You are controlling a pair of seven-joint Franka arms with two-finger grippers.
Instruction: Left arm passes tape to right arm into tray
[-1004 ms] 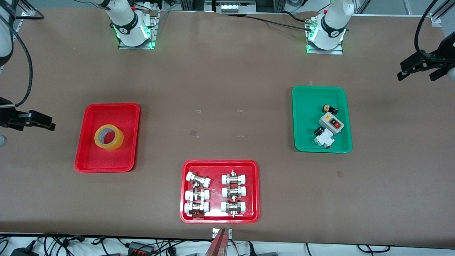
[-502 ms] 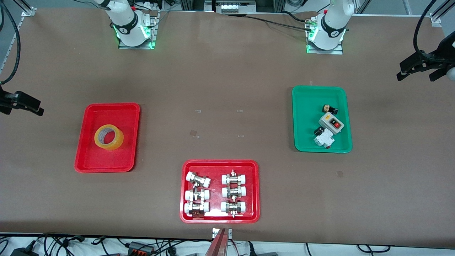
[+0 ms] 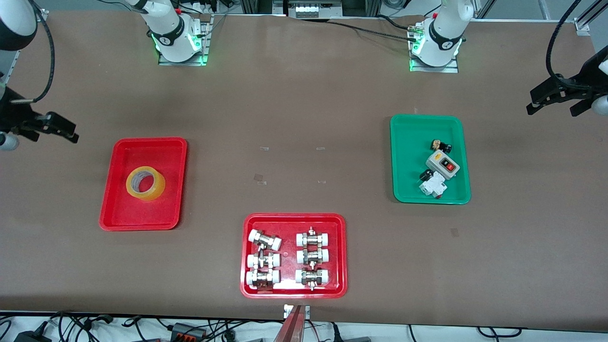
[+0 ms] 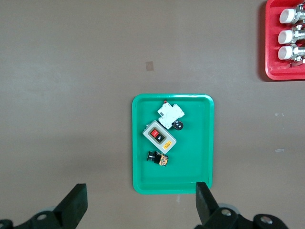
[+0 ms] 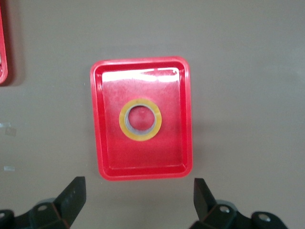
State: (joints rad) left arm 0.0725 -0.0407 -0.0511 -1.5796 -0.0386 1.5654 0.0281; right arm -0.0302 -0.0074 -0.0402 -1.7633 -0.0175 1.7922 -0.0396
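Nearest the front camera, I am seeing a red tray of white-capped metal fittings [image 3: 293,255] sitting untouched. Farther from it, the ring of translucent yellow packing tape [image 3: 145,183] is lying flat in the shallow red plastic tray [image 3: 118,213], and a green tray of electrical parts [image 3: 407,156] is resting toward the left arm's end. My right gripper [image 3: 52,129] and left gripper [image 3: 553,97] are both hanging wide open over bare table, gripping nothing.
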